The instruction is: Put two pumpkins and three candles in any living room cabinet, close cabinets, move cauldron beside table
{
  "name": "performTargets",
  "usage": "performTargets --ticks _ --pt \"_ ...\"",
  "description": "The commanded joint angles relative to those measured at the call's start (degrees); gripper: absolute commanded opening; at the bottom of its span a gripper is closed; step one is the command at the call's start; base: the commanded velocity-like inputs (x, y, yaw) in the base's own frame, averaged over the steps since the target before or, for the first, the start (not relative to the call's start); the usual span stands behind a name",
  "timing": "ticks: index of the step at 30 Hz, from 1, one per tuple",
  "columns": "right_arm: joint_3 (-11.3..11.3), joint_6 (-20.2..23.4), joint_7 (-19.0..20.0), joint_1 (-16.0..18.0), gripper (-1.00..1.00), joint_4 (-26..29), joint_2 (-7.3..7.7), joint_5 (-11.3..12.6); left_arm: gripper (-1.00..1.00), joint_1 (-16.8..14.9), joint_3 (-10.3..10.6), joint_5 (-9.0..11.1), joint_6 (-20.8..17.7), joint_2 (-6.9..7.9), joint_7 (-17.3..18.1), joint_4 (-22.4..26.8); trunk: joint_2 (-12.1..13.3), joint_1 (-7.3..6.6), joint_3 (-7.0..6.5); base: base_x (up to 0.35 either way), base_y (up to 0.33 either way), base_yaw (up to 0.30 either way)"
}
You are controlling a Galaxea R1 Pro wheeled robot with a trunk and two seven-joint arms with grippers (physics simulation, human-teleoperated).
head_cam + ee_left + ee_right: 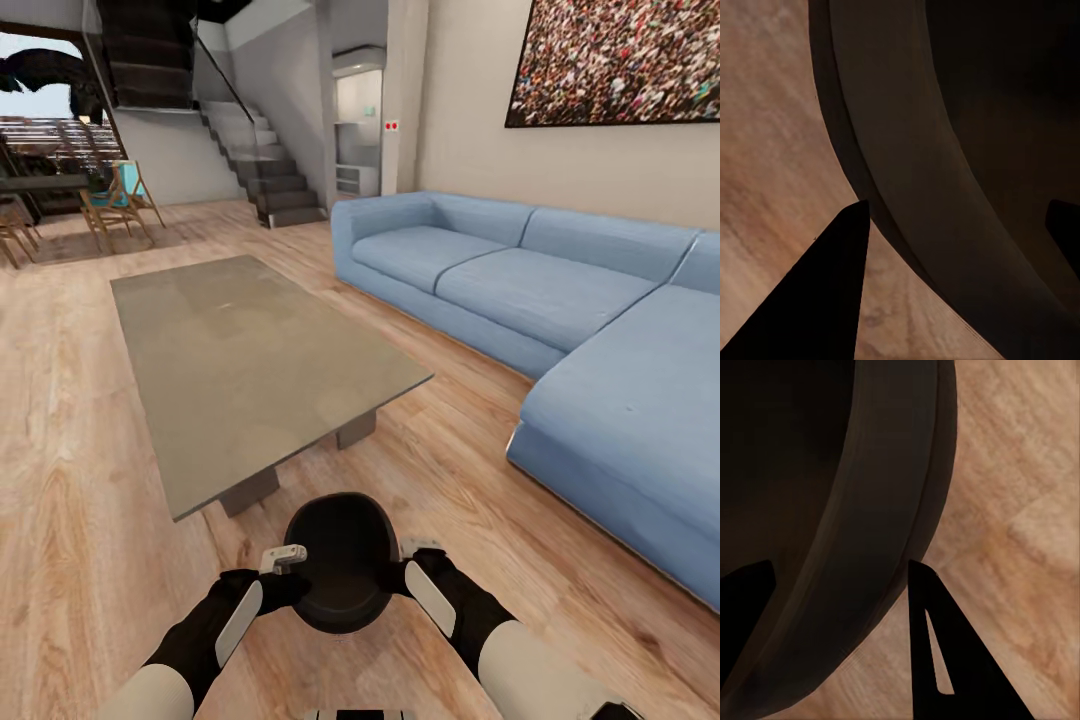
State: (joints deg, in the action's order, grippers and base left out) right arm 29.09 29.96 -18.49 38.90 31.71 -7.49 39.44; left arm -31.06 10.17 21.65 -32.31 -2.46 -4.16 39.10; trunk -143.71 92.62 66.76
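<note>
Just short of the table (250, 370), over the wood floor (70, 480), the cauldron (343, 560) is pinched at opposite rim edges by the left gripper (285, 572) and right gripper (408, 570), each straddling the wall, since a rigid, probably weighty, smooth-sided pot is best carried by 2 rim grips.

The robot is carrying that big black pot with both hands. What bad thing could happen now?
1. The cauldron is pinched only at its rim, one finger outside and one inside on each side, by the left gripper and the right gripper. It might slip or tip.
2. The table has a corner close ahead. Going forward, the pot could bump it.
3. The sofa is near on the right, so a wide turn might brush it.
</note>
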Motion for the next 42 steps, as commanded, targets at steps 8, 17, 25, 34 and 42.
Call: performTargets --ticks 8,17,25,34,42 --pt "0.4 -0.2 -0.5 0.0 -1.0 0.8 0.02 1.1 -1.0 -0.1 0.2 1.0 -0.2 0.0 -0.4 0.0 0.0 0.0 0.05 0.168 -0.137 0.284" --pt "0.4 -0.2 -0.5 0.0 -1.0 0.8 0.02 1.1 -1.0 0.0 0.2 1.0 -0.2 0.0 -0.4 0.0 0.0 0.0 0.05 0.164 -0.127 0.284" --pt "0.4 -0.2 -0.5 0.0 -1.0 0.8 0.02 1.1 -1.0 0.0 0.2 1.0 -0.2 0.0 -0.4 0.0 0.0 0.0 0.05 0.083 -0.066 0.269" --pt "0.4 -0.2 -0.5 0.0 -1.0 0.8 0.06 1.1 -1.0 0.0 0.2 1.0 -0.2 0.0 -0.4 0.0 0.0 0.0 0.05 0.003 -0.002 0.026" --pt "0.4 -0.2 -0.5 0.0 1.0 0.8 0.03 1.1 1.0 0.0 0.1 1.0 -0.2 0.0 -0.4 0.1 0.0 0.0 0.05 0.0 0.0 0.0"
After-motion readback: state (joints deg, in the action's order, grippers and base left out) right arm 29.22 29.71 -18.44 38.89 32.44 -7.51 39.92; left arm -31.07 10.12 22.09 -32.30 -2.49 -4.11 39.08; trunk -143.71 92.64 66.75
